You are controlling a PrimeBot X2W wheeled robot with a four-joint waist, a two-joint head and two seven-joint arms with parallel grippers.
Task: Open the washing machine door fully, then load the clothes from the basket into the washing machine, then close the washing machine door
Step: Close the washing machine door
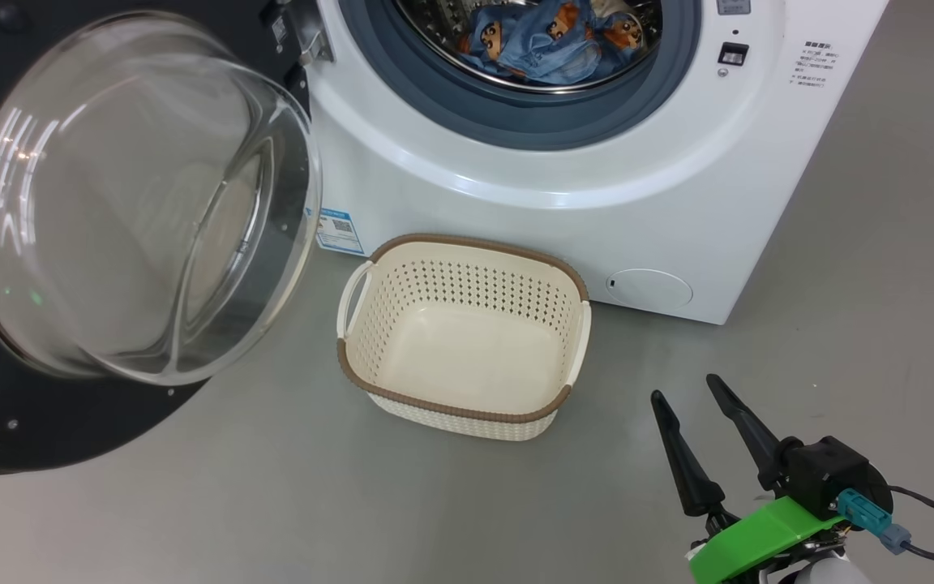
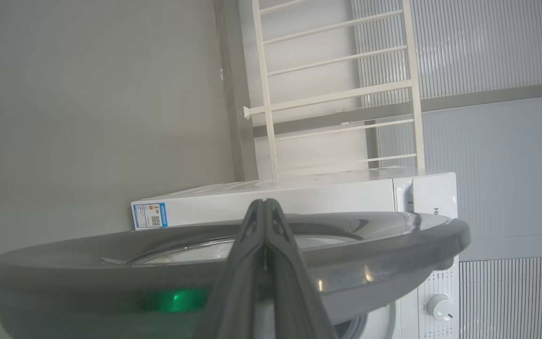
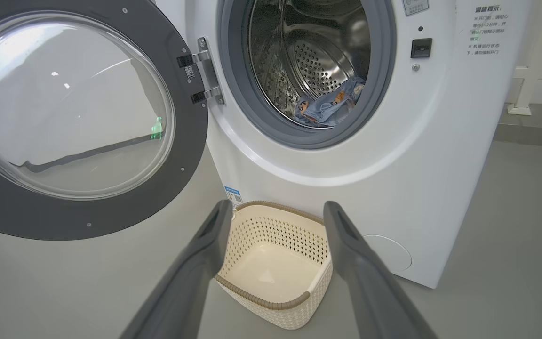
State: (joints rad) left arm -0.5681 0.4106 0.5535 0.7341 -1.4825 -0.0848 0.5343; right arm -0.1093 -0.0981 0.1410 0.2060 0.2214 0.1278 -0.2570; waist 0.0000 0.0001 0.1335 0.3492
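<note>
The washing machine [image 1: 516,211] stands with its door [image 1: 134,203] swung wide open to the left, glass bowl facing me. Light blue clothes [image 1: 544,40] with orange-brown prints lie inside the steel drum [image 3: 318,56]. The cream basket [image 1: 463,332] sits on the floor before the machine with nothing in it. My right gripper [image 1: 687,397] hovers open at the lower right, short of the basket [image 3: 275,263]. My left gripper [image 2: 264,205] is shut, fingers pressed together, pointing at the outer face of the door [image 2: 205,263] from close behind it.
Grey floor [image 1: 880,284] spreads around the machine and to its right. A white rack [image 2: 337,94] stands behind the machine against a ribbed wall. The open door takes up the space left of the basket.
</note>
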